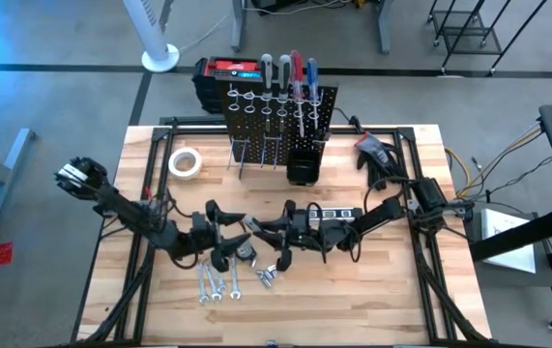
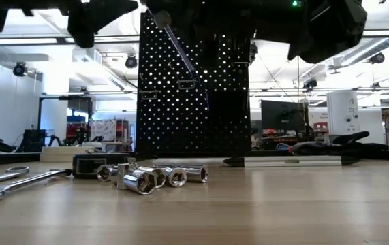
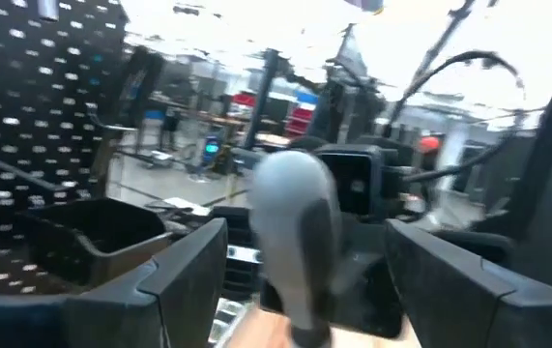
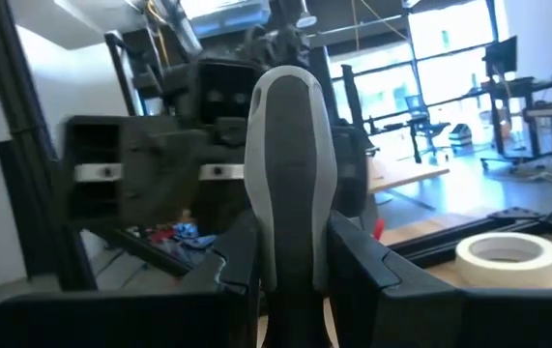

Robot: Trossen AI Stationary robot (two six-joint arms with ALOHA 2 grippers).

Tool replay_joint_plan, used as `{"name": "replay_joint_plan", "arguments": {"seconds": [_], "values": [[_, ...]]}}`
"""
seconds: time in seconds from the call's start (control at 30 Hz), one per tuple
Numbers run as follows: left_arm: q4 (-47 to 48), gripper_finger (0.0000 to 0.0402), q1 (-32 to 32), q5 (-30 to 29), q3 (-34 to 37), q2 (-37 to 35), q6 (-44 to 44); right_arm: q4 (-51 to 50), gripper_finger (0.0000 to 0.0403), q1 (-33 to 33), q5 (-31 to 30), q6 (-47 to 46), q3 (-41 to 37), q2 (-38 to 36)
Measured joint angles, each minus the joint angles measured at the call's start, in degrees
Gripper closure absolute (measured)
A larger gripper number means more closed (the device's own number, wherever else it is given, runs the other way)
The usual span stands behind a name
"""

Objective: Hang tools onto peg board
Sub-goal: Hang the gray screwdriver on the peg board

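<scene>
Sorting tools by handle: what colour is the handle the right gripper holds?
Grey handle with a black stripe, clearest in the right wrist view.

No lettering, brand, number or sign can be read in any of the four views; the red label on the black case (image 1: 225, 70) behind the peg board (image 1: 280, 116) is too small to make out. Boxes and equipment in the room beyond the table show no legible print.

Overhead, table-level, two close wrist views; shared peg board (image 1: 280, 121).
</scene>
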State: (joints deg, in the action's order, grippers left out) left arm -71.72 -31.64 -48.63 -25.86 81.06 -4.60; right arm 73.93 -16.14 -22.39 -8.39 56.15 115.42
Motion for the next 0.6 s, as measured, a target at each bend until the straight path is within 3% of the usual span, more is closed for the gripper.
{"name": "replay_joint_plan", "arguments": {"seconds": [0.17,0.5,0.6], "values": [[1.57,0.0158,0.28,-1.73,-2.47,1.56,0.94,-1.24,0.0337,-0.35,0.44,0.61,0.60,0.00],[1.25,0.0288,0.68,-1.40,-3.35,1.30,1.04,-1.07,0.0337,-0.81,0.13,1.52,0.60,0.00],[1.27,0.0293,0.72,-0.70,-3.63,1.24,1.09,-0.98,0.0337,-0.79,0.11,0.88,0.59,0.00]]}}
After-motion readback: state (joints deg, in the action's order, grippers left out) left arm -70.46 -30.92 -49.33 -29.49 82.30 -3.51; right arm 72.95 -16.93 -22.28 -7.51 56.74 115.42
